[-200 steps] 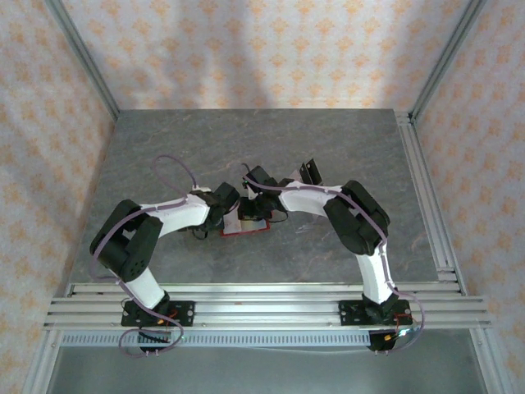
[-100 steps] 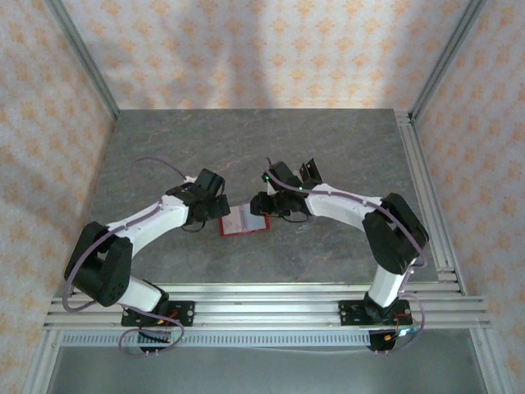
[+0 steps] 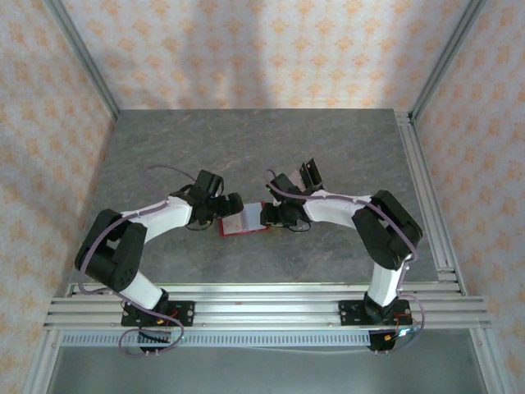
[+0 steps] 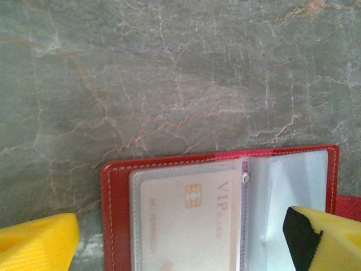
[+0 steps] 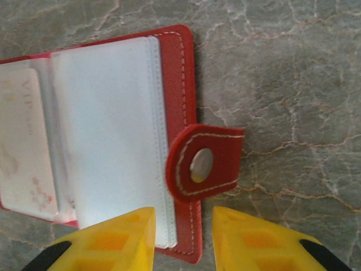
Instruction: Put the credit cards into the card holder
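The red card holder [image 3: 243, 220] lies open and flat on the table between the two arms. One pale credit card [image 4: 189, 220] marked VIP sits in its left clear sleeve, and the credit card [image 5: 22, 141] shows again at the left of the right wrist view. The right sleeve [image 5: 107, 130] looks empty. My left gripper [image 4: 180, 248] is wide open, with a yellow finger on either side of the holder's left half. My right gripper [image 5: 183, 240] stands narrowly open over the holder's right edge, just below the snap tab [image 5: 206, 164], with a gap on both sides.
Two small dark pieces [image 3: 310, 172] lie on the grey stone table [image 3: 262, 148] just behind the right arm, too small to identify. Aluminium rails [image 3: 426, 197] run along the right side and the near edge. Patterned walls enclose the table.
The right gripper pulled away from the holder's middle, and both grippers settled at its left and right edges. The right jaws opened from nearly shut. The holder has stayed in place, open.
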`<act>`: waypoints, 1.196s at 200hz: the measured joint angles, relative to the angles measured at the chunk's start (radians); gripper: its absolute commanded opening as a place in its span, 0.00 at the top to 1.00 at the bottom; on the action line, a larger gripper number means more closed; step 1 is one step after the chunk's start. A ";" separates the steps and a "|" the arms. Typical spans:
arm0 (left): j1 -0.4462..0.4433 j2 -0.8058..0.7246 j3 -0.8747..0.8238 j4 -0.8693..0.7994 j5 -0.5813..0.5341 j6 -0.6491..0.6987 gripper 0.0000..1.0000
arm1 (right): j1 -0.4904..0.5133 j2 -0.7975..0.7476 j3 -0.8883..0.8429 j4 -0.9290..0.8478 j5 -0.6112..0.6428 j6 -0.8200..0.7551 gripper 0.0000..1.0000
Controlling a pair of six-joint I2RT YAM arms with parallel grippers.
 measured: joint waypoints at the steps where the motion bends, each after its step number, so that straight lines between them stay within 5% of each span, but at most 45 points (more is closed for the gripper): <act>1: 0.000 0.002 0.000 0.003 0.001 0.000 0.05 | 0.000 0.001 0.000 0.000 0.000 0.000 0.70; 101: -0.010 -0.037 -0.011 0.095 0.056 -0.010 0.05 | -0.011 0.013 -0.006 0.006 -0.005 0.000 0.75; 135: -0.077 -0.123 0.008 0.113 0.063 -0.035 0.04 | -0.015 0.014 -0.006 0.006 -0.010 0.000 0.76; 177: -0.187 -0.028 0.052 0.173 0.061 -0.078 0.05 | -0.031 -0.002 -0.017 0.008 -0.031 0.000 0.75; 239: -0.237 0.136 0.108 0.255 0.021 -0.140 0.05 | -0.075 -0.369 -0.148 -0.063 0.034 0.011 0.76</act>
